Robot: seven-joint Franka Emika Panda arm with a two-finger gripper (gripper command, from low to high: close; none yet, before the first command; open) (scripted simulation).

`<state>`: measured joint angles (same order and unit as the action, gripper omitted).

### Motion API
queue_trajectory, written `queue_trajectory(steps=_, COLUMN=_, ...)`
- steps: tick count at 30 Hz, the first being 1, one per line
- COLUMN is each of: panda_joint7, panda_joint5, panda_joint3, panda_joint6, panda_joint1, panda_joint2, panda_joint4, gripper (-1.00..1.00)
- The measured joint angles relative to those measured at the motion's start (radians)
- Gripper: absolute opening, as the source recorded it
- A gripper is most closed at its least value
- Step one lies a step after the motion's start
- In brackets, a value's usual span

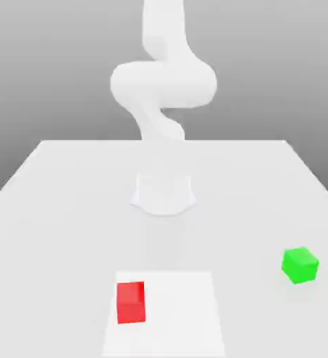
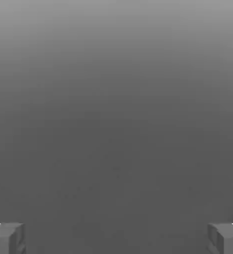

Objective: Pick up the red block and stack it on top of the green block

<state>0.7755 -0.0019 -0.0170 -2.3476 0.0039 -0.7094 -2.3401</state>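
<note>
Hand (image 2: 116, 238) released, fingers (image 2: 6, 237) spread wide, holding nothing. Red block (image 1: 131, 302) near counter (image 1: 68, 210) front edge; green block (image 1: 300, 264) well apart, toward right edge.

**Count: two blocks, one arm, two fingertips**

One red block (image 1: 131, 302) and one green block (image 1: 300, 264) make two cubes in all, both on the single white table (image 1: 54, 210). One white robot arm (image 1: 163, 87) rises well in from the table's far edge. In the hand view, two grey fingertips (image 2: 6, 238) show, one at each side, wide apart.
</note>
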Motion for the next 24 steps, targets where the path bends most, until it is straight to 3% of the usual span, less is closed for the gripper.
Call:
queue_trajectory(steps=20, panda_joint7=-0.226, panda_joint5=0.025, panda_joint3=-0.103, panda_joint6=-0.383, panda_joint1=-0.017, panda_joint2=0.732, panda_joint4=-0.322, gripper=0.0)
queue_trajectory(steps=24, panda_joint7=-0.264, panda_joint5=0.057, panda_joint3=-0.083, panda_joint6=-0.491, panda_joint1=-0.034, panda_joint2=0.877, panda_joint4=-0.329, gripper=0.0)
